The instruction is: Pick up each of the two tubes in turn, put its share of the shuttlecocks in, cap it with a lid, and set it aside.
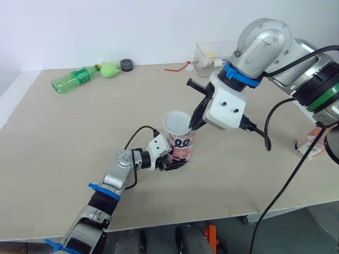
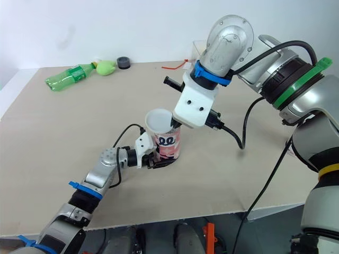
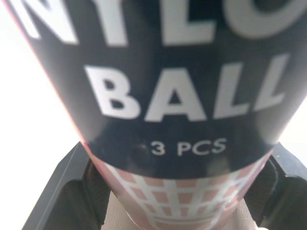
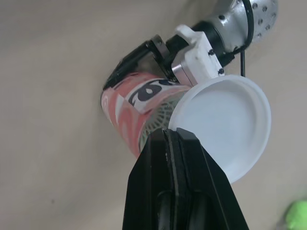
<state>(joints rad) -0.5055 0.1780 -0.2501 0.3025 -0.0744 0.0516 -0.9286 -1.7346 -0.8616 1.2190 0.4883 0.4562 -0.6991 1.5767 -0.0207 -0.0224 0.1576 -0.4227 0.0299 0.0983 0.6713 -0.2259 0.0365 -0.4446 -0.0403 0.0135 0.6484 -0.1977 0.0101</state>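
A pink-and-white shuttlecock tube (image 1: 183,146) stands upright near the middle of the table, its dark label reading "BALL 3 PCS" (image 3: 182,100). My left gripper (image 1: 172,163) is shut on the tube's base, a black finger (image 3: 62,191) on each side. A white lid (image 1: 176,123) sits tilted at the tube's mouth. My right gripper (image 1: 192,126) comes down from the right and is shut on the lid's rim; its fingers (image 4: 173,158) are pressed together at the lid's edge (image 4: 225,127). The tube's inside is hidden by the lid.
A pink-and-white object (image 1: 309,148) stands at the table's right edge, partly behind my right arm. Along the back lie a green bottle (image 1: 74,79), a green lump (image 1: 109,69), a dark cap (image 1: 126,64) and a clear box (image 1: 212,55).
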